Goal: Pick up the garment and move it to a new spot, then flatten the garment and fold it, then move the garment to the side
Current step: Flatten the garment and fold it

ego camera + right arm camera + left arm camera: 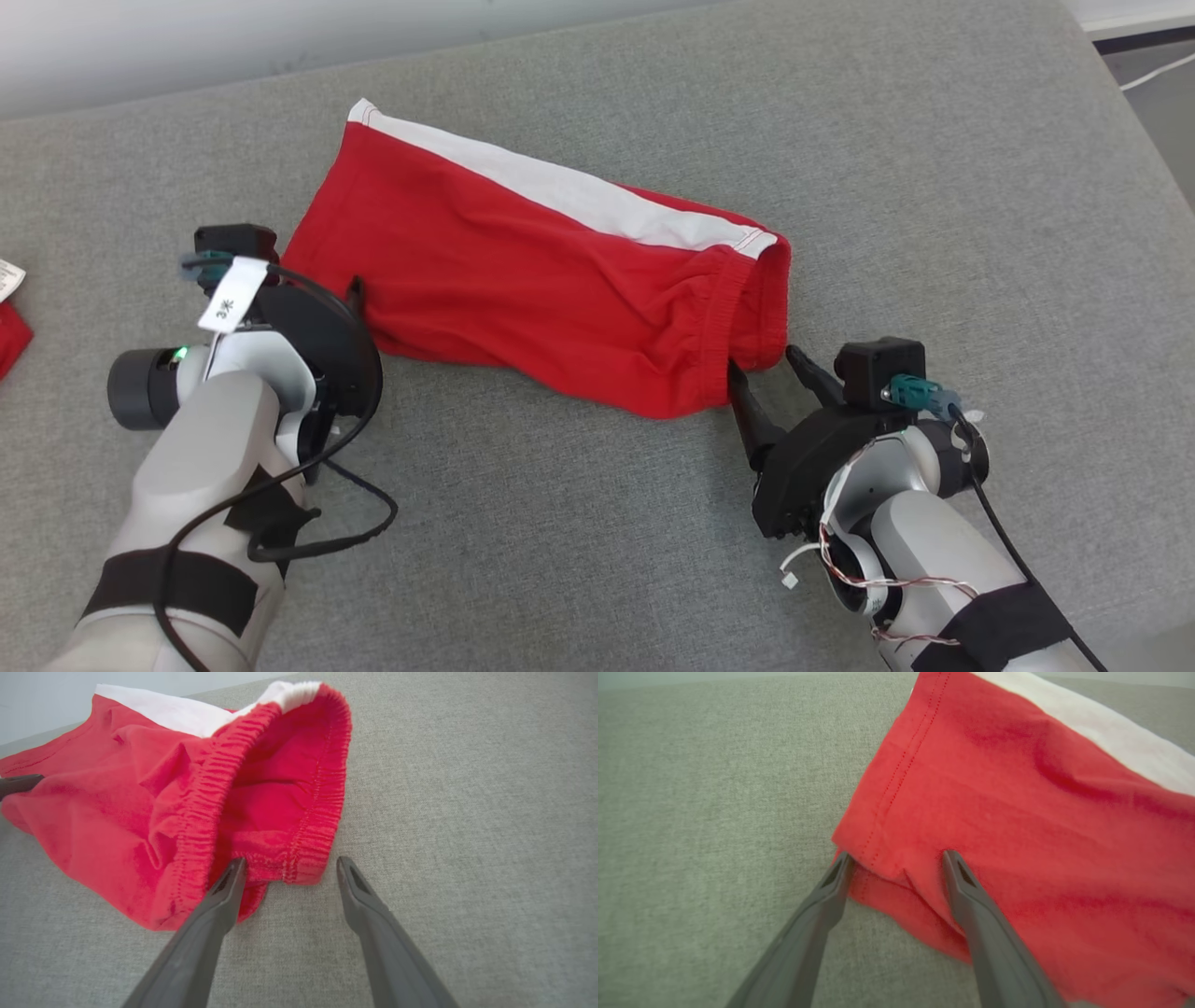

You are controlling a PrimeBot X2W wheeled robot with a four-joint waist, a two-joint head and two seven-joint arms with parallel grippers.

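The garment [541,280], red shorts with a white side stripe, lies folded lengthwise on the grey padded surface [560,560]. Its hem end points to the far left and its elastic waistband to the right. My left gripper [899,855] is open at the near hem corner [878,858]: one finger rests on top of the red cloth, the other beside the corner on the surface. My right gripper [764,361] is open at the waistband's near corner [299,868], its fingers astride the corner and holding nothing. The waistband gapes open towards the right wrist view.
A second red piece of cloth [9,341] with a white label [7,278] lies at the far left edge. The surface ends at a pale wall at the back. At the top right it drops off to a floor with a white cable [1158,70].
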